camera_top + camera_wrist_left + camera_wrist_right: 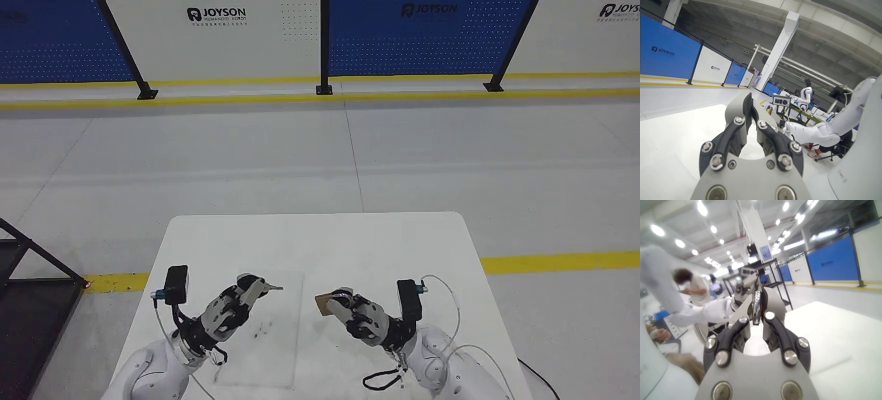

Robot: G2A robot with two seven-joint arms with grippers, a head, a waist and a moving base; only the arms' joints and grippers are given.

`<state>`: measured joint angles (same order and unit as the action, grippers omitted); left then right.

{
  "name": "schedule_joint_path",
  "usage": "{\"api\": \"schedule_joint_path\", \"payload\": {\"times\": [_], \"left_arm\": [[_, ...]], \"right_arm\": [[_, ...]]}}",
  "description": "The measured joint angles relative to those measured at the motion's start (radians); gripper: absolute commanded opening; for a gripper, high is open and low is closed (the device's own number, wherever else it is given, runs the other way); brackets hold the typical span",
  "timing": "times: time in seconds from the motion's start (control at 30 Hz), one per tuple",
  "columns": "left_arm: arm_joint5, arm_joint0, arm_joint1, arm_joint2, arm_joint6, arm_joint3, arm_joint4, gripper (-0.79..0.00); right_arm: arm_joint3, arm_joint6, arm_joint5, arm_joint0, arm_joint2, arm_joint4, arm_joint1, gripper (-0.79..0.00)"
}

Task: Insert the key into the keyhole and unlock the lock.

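Two grippers hang low over a white desk, one gripping a key, the other a lock.
The left gripper's (256,288) fingers are pinched shut on the thin key (272,288), its tip pointing toward the right gripper (334,303), whose fingers clamp the shiny lock (756,306). Key and lock are near but apart, above the desk (400,240) and a pale mat (270,355). Beyond lie grey floor (300,160), a yellow line (250,98), then blue and white barrier panels (420,35).

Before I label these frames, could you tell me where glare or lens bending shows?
Right wrist view: ceiling lamps bloom white, and the shiny silver metal lock in the right gripper glints. Left wrist view: grey ceiling beams curve. Top view: even light on the white table.
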<state>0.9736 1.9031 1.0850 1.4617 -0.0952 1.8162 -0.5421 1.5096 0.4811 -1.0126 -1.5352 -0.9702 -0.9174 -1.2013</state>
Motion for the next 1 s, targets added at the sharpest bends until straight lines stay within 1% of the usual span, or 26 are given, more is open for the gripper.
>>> {"api": "schedule_joint_path", "payload": {"times": [0.1,0.23,0.4,0.47,0.67,1.0], "left_arm": [[0.04,0.0,0.002,-0.022,-0.024,-0.01,0.023,-0.785],[0.039,-0.012,0.005,-0.075,-0.091,-0.002,0.046,-0.785],[0.039,-0.06,0.009,-0.144,-0.217,-0.024,0.023,-0.785],[0.039,-0.08,0.008,-0.176,-0.259,-0.035,0.007,-0.785],[0.039,-0.123,0.0,-0.241,-0.328,-0.074,-0.056,-0.785],[0.039,-0.171,0.001,-0.302,-0.472,-0.124,-0.177,-0.785]], "right_arm": [[0.011,0.057,0.0,0.013,0.038,0.053,-0.003,-0.785],[0.0,0.176,0.0,0.042,0.093,0.063,-0.009,-0.785],[-0.056,0.321,0.0,0.102,0.168,0.035,-0.017,-0.785],[-0.071,0.33,0.0,0.121,0.182,0.048,-0.02,-0.785],[-0.088,0.327,0.0,0.132,0.185,0.074,-0.032,-0.785],[-0.088,0.327,0.0,0.131,0.183,0.075,-0.032,-0.785]]}}
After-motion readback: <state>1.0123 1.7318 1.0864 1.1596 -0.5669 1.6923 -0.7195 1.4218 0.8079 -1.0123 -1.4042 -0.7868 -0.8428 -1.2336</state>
